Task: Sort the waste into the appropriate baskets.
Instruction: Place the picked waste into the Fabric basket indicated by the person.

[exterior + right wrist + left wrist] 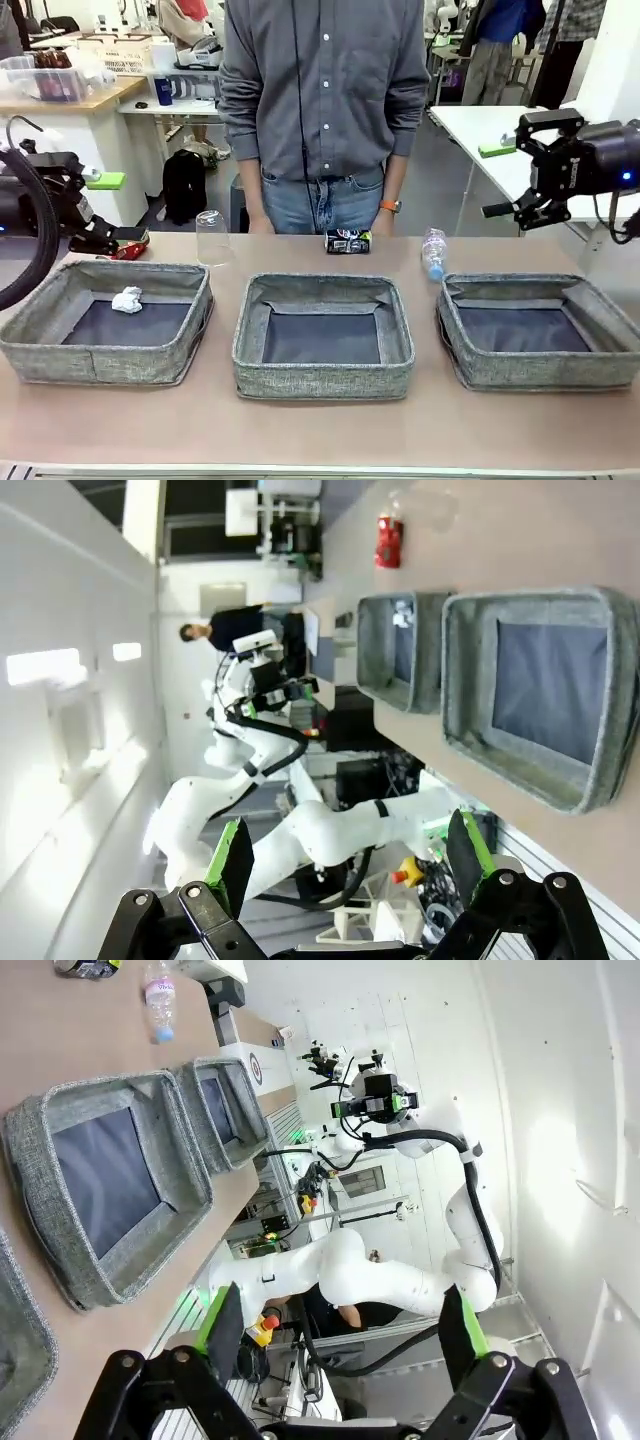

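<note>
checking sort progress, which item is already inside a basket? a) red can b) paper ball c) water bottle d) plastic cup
b: the crumpled white paper ball lies inside the left basket, while the red can, water bottle and plastic cup sit on the table behind.

Three grey woven baskets sit in a row: the left basket, the middle basket and the right basket. There is one crumpled paper ball, one clear plastic cup and one water bottle. There are two cans: one red can at the far left and one dark printed can at the far middle. One person stands at the far side.
</note>
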`<action>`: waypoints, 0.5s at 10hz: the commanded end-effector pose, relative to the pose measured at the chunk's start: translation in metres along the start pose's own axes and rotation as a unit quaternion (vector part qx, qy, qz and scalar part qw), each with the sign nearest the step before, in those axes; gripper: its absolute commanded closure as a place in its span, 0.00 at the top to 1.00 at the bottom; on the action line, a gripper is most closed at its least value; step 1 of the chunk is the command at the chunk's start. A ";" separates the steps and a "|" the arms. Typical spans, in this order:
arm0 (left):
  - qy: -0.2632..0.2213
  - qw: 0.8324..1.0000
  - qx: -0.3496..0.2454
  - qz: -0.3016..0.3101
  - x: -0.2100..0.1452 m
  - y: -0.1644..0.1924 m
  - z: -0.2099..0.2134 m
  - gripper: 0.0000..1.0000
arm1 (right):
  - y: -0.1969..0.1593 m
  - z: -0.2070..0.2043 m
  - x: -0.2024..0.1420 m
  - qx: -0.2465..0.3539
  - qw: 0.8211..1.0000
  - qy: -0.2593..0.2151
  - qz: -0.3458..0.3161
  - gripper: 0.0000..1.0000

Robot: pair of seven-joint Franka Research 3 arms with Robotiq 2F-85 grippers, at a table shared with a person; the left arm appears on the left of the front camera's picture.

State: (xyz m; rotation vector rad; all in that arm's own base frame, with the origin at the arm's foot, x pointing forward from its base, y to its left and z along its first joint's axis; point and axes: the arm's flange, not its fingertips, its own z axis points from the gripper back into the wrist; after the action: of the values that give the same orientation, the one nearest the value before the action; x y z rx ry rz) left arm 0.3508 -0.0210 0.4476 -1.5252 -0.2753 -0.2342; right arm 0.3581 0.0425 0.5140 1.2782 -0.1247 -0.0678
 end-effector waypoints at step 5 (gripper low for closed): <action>-0.004 1.000 -0.004 -0.016 0.000 -0.004 0.000 1.00 | 0.019 0.001 0.006 -0.012 1.000 0.005 0.004 1.00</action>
State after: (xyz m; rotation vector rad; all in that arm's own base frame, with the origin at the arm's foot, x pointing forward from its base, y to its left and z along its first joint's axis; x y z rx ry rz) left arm 0.3511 -0.0203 0.4488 -1.5229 -0.2866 -0.2426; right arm 0.3615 0.0481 0.5290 1.2512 -0.1375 -0.0425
